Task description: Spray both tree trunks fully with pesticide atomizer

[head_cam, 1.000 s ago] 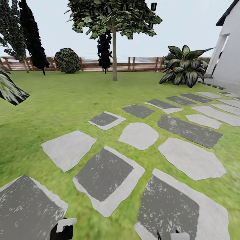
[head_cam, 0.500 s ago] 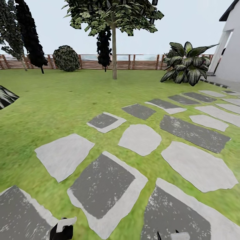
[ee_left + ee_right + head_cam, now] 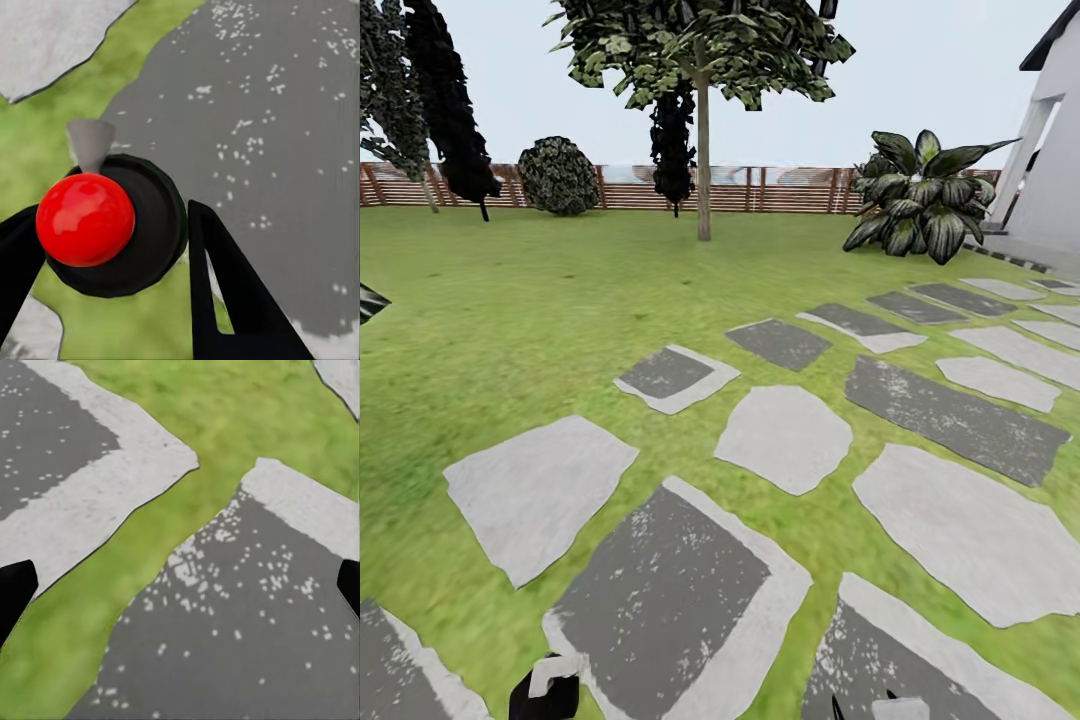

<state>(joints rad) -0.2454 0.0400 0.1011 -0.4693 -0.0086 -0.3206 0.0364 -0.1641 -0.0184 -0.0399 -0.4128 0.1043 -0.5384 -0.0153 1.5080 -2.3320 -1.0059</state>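
The left gripper [image 3: 112, 247] is clamped on the pesticide atomizer [image 3: 112, 221], seen end-on in the left wrist view: a glossy red ball top over a round dark body, its long axis running straight toward the camera and a small grey nozzle jutting sideways (over grass and a speckled grey paving stone [image 3: 262, 150]). The right gripper [image 3: 180, 585] is spread wide above mottled slabs. Ahead, several trees stand on the lawn [image 3: 510, 290] before a slatted wooden fence [image 3: 780, 190].
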